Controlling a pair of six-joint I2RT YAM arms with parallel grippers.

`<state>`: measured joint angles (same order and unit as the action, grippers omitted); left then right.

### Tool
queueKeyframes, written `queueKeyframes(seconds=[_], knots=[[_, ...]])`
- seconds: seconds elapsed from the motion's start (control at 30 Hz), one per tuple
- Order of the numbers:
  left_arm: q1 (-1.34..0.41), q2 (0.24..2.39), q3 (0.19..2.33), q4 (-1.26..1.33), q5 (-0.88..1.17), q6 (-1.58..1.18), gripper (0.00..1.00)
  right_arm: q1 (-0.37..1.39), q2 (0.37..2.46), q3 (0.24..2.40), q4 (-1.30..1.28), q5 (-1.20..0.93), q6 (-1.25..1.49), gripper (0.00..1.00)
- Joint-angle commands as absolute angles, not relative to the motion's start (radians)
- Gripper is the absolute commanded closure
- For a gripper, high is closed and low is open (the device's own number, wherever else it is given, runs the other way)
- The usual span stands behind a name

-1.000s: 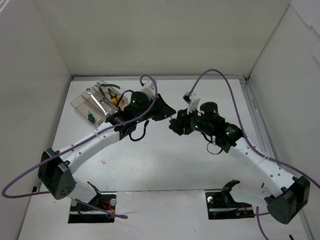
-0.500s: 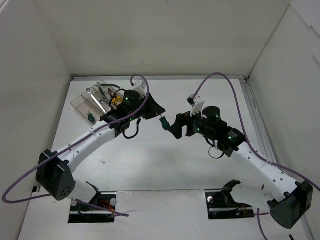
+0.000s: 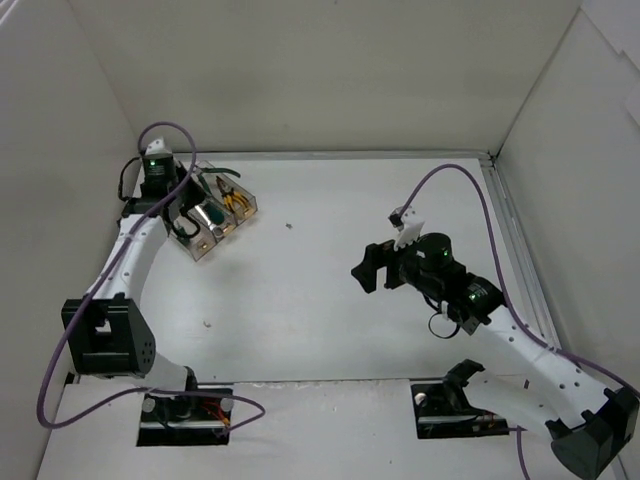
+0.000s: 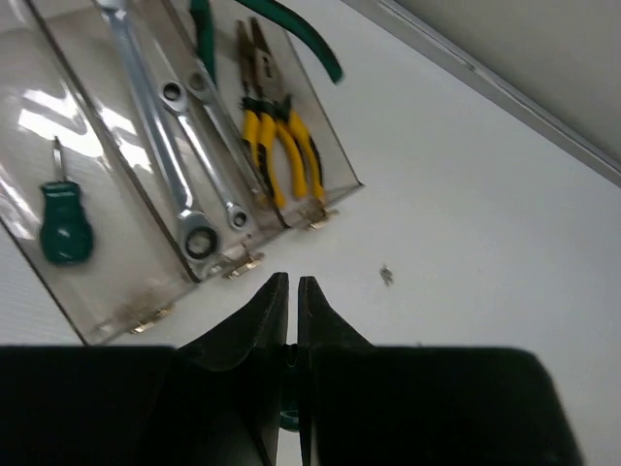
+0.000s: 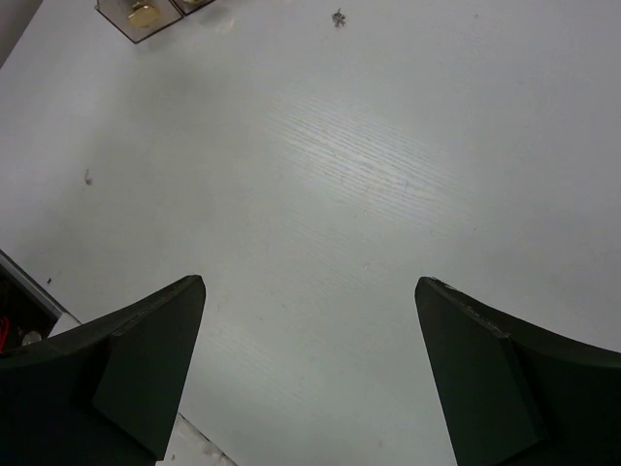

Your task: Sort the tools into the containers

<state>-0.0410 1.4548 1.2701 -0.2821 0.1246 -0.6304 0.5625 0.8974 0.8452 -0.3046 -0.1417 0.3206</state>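
Observation:
The containers (image 4: pixel 146 206), three clear bins in a row, stand at the table's far left (image 3: pixel 212 243). The left bin holds a green-handled screwdriver (image 4: pixel 63 221). Two silver wrenches (image 4: pixel 177 155) lie in the middle bin. The right bin has yellow-handled pliers (image 4: pixel 279 155) and dark green-handled pliers (image 4: pixel 310 44). My left gripper (image 4: pixel 292 282) hangs just at the bins' near end (image 3: pixel 186 218), shut, with a bit of green tool (image 4: pixel 281 419) pinched deep between its fingers. My right gripper (image 5: pixel 310 291) is open and empty over bare table (image 3: pixel 368 268).
A small dark speck (image 3: pixel 288 225) lies on the table right of the bins, also seen from the left wrist (image 4: pixel 386 275). White walls close the table at the back and both sides. A corner of the bins (image 5: pixel 146 15) shows far off in the right wrist view.
The two grippers met at mid-table around a green tool. The right gripper opened and drew back. The left arm swung far left over the bins, still shut.

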Motion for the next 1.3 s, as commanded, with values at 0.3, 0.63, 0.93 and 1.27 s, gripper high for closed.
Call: queueKeyframes(seconds=[0.3, 0.63, 0.93, 1.27], knots=[[0.152, 1.735, 1.477, -0.304, 0.091, -0.532, 1.0, 0.563, 0.887, 0.821, -0.29, -0.103, 0.324, 0.11], [0.198, 1.838, 1.526, -0.351, 0.074, -0.515, 0.84, 0.564, 0.884, 0.815, -0.301, -0.095, 0.327, 0.1], [0.207, 1.703, 1.479, -0.382, 0.081, -0.525, 0.17, 0.566, 0.861, 0.831, -0.311, -0.091, 0.333, 0.1], [0.15, 1.304, 1.419, -0.535, -0.032, -0.416, 0.0, 0.563, 0.828, 0.926, -0.353, 0.07, 0.339, 0.02]])
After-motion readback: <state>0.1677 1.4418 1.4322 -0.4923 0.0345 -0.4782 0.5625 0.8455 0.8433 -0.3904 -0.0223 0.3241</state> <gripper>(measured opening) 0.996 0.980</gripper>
